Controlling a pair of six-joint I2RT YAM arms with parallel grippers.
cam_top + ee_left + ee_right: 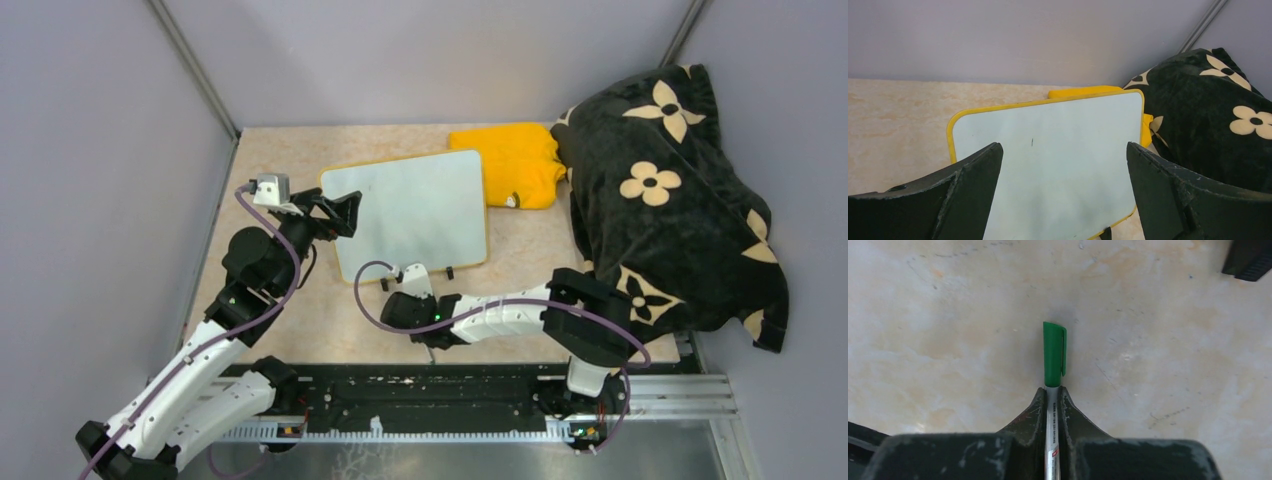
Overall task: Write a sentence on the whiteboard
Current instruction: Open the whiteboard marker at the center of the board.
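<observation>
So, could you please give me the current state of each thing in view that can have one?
whiteboard: lying on the table, unwritten except for one tiny dark mark
green marker: cap on, clamped by its barrel
right end effector: shut on the marker
left end effector: wide open, holding nothing, at the board's left edge
yellow cloth: folded, beside the board
black floral blanket: bunched up

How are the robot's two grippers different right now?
The left gripper is wide open and holds nothing; the right gripper is shut on a green-capped marker. The left gripper faces the whiteboard; the right gripper points down at the table. Both are black.
</observation>
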